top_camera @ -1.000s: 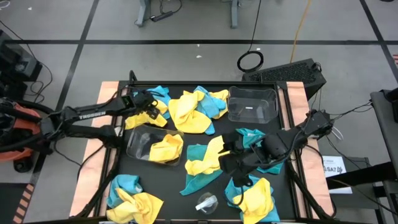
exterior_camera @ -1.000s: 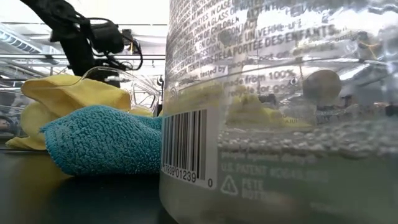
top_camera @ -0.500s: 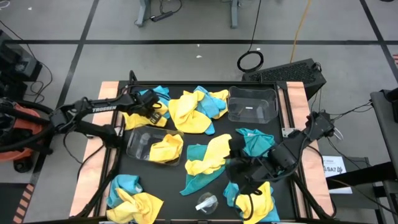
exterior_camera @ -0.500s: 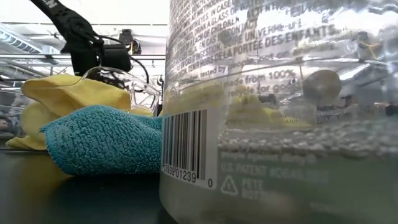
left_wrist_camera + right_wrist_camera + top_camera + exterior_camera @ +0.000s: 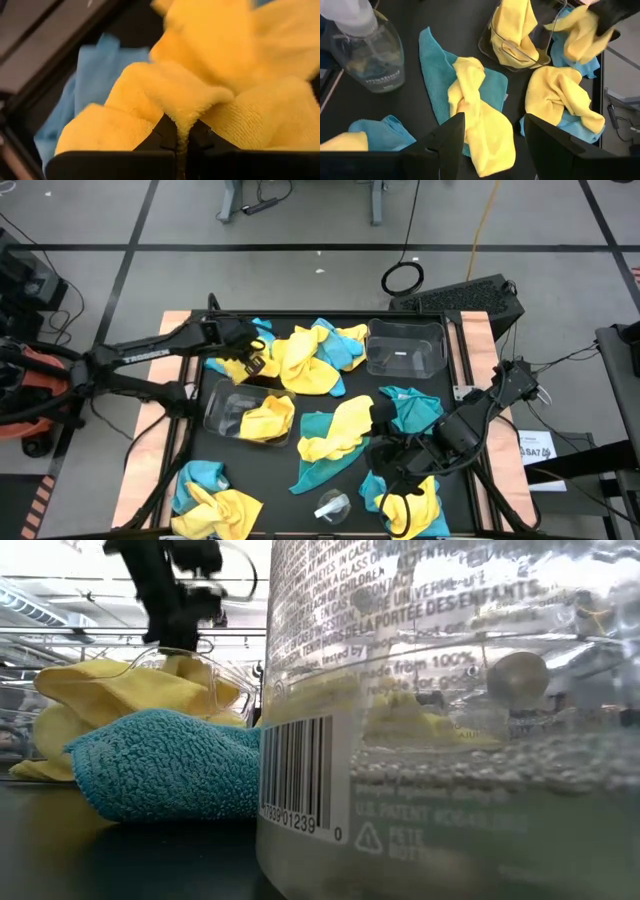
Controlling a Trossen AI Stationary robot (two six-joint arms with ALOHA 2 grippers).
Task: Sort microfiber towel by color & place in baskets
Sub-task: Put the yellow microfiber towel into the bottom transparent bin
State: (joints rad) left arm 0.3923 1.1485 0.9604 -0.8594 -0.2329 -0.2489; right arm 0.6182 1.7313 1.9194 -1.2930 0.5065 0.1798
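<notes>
Towels scattered over the dark counter [image 5: 190, 460], one yellow cloth pinched for sorting

Yellow and teal towels are strewn between two clear baskets, one [image 5: 240, 416] already given a yellow cloth, the other [image 5: 405, 347] bare. A yellow towel [image 5: 237, 360] at the far edge is clamped in the left pincer [image 5: 250, 360], probably for that basket. The right pincer [image 5: 385, 470] is held half open over the near pile, gripping nothing.

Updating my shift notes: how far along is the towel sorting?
Barely started. One basket holds a single yellow towel; the other basket looks empty. In hand: the left gripper is shut on a yellow towel at the table's far left, while the right gripper hangs open over a yellow and teal pile. Mixed piles elsewhere remain unsorted.
</notes>
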